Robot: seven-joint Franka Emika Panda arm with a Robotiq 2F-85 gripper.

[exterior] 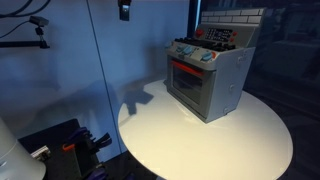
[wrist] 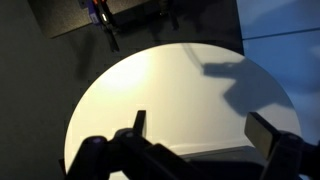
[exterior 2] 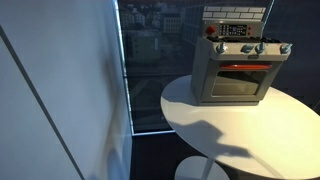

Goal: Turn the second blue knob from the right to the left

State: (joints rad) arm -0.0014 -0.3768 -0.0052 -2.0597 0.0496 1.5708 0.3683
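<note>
A grey toy oven [exterior: 207, 78] with a red door handle stands at the far side of a round white table [exterior: 180, 135]; it shows in both exterior views [exterior 2: 235, 72]. A row of small blue knobs [exterior: 195, 53] runs along its front top edge, also seen from the front [exterior 2: 255, 48]; the single knobs can be told apart. My gripper [exterior: 124, 10] hangs high above the table's edge, well away from the oven. In the wrist view its fingers [wrist: 202, 130] are spread open and empty over the bare tabletop [wrist: 150, 95]. Only an edge of the oven is in the wrist view.
A glass wall [exterior 2: 150, 60] stands beside the table. Dark equipment with orange parts [exterior: 70, 142] lies on a black bench beside the table and shows in the wrist view [wrist: 100, 12]. A camera on an arm [exterior: 38, 22] is mounted high up.
</note>
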